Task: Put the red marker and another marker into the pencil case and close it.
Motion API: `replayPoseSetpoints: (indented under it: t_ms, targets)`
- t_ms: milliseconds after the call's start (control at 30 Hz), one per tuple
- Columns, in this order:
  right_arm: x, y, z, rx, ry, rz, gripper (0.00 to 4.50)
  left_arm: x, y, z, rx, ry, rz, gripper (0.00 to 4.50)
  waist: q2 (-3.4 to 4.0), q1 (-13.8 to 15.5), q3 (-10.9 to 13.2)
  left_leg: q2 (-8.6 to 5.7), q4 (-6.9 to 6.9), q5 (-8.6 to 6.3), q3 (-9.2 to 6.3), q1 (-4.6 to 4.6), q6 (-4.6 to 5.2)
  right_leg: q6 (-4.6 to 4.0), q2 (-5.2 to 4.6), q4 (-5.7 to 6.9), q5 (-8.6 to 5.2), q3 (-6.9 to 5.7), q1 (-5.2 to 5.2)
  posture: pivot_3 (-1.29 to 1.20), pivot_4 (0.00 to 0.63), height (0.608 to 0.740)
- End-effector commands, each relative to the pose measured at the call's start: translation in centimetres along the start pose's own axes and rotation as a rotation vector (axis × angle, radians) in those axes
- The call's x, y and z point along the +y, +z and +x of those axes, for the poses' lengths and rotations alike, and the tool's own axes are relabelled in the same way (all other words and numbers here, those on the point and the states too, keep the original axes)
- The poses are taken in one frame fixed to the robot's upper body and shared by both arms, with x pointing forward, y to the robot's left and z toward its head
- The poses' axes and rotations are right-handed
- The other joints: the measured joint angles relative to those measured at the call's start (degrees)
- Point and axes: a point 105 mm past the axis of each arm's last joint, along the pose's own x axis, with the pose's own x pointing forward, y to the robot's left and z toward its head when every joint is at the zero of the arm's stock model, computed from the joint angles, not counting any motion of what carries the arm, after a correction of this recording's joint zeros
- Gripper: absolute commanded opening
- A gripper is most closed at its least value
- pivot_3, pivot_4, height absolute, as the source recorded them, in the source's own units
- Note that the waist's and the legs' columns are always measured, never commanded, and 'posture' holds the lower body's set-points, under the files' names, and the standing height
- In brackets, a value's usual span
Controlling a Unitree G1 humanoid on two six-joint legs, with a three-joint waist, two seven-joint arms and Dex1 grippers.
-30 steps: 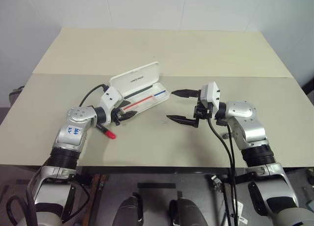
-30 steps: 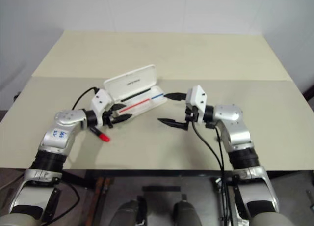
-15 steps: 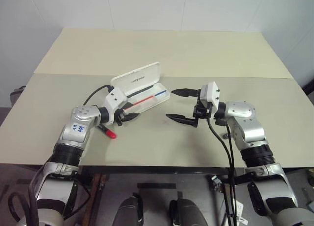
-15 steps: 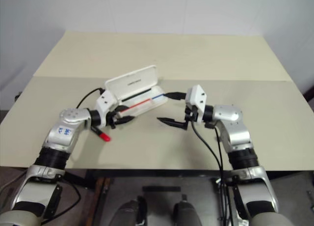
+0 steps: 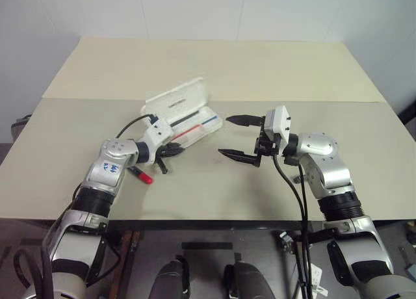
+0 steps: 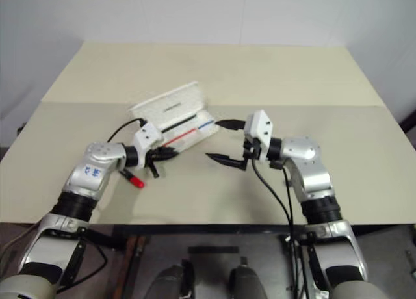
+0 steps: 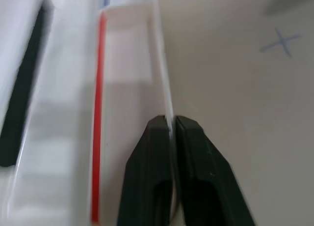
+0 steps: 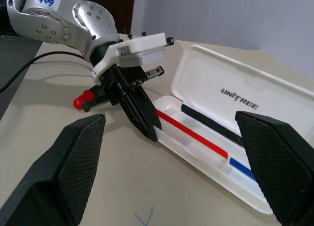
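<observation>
Right wrist view shows the pencil case [image 8: 216,137] lying open, smooth white plastic with rounded corners, "UNITREE" printed on its raised lid. The left gripper [image 7: 171,125] is pinched tight on the tray's thin near wall. The red marker [image 5: 142,175] lies on the table [image 5: 208,71] just left of it. The right gripper [image 5: 242,138] hangs spread wide, empty, right of the case, bare tabletop beyond.

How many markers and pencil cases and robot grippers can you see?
Red marker: 1
Pencil case: 1, lying open
Grippers: 2, the left gripper pinching the case's rim, the right gripper open
Total: 4
</observation>
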Motion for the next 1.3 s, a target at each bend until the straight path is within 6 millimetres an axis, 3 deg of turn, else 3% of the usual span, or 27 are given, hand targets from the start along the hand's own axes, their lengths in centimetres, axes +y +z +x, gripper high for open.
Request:
replayPoseSetpoints:
  t_ms: [33,400,600,900,1100,1300]
  targets:
    - [-0.4,1.7,0.0,-0.051,-0.011,-0.047,4.5,0.4,-0.7,-0.3,0.034,0.016,0.003,0.04,0.0,-0.05,0.0,0.0,0.01,0.0,0.01,0.01,0.0,0.0,-0.01,0.01,0.0,0.01,0.0,0.0,0.15,0.74]
    - [-0.6,1.7,-0.1,-0.041,-0.013,-0.054,4.5,0.1,1.4,-0.8,-0.066,-0.029,0.059,0.04,0.0,0.03,0.0,-0.01,-0.01,0.0,0.0,-0.02,0.01,0.0,-0.01,-0.02,0.0,-0.01,-0.01,0.0,0.15,0.74]
    - [-1.2,1.7,-1.5,-0.003,-0.026,-0.065,4.5,-1.7,3.0,-1.4,-0.133,-0.189,0.151,0.04,0.0,0.17,0.0,-0.01,-0.06,-0.01,0.01,-0.06,0.02,0.0,-0.02,-0.11,0.0,-0.03,-0.03,0.0,0.15,0.74]
    - [-1.4,1.2,-4.8,0.094,-0.041,-0.056,4.5,-3.1,4.0,-1.0,-0.147,-0.281,0.197,0.04,0.0,0.18,0.01,-0.02,-0.05,-0.03,0.02,-0.07,0.04,0.0,-0.02,-0.13,0.0,-0.02,-0.02,0.0,0.15,0.74]
    - [-0.7,0.8,-8.1,0.189,-0.063,-0.027,4.5,-4.9,4.5,-0.2,-0.157,-0.387,0.232,0.04,-0.01,0.36,0.01,-0.03,-0.04,-0.04,0.04,-0.09,0.06,0.0,-0.03,-0.17,0.0,-0.02,-0.01,0.0,0.15,0.74]
    - [-0.1,0.5,-9.3,0.225,-0.096,-0.01,4.5,-5.9,4.0,0.5,-0.13,-0.466,0.278,0.04,-0.01,0.0,0.01,0.0,0.0,-0.03,0.07,-0.06,0.06,0.0,-0.01,-0.14,0.0,0.0,0.0,0.0,0.15,0.74]
